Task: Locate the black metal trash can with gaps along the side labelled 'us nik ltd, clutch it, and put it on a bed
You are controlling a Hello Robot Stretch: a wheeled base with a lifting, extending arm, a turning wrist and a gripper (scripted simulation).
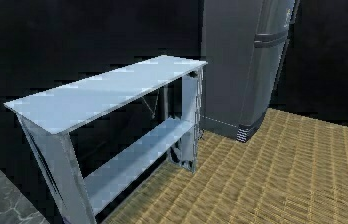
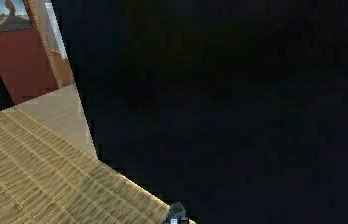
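At the arm side view's bottom edge, just right of the middle, a small dark piece with a white mark pokes up: the tip of my gripper [image 2: 177,214]. It stands over the rim of the woven tan floor [image 2: 42,165], against a wide black area. Its far end is too small to make out, so I cannot tell whether it holds anything.
A pale blue-grey table [image 1: 102,92] with a lower shelf [image 1: 132,155] stands close in the forward view's left and middle. Behind it rises a tall grey fridge [image 1: 240,60]. Woven tan floor [image 1: 282,170] lies to the right. The arm side view's top left shows a red-brown wall [image 2: 27,65] and a picture [image 2: 10,14].
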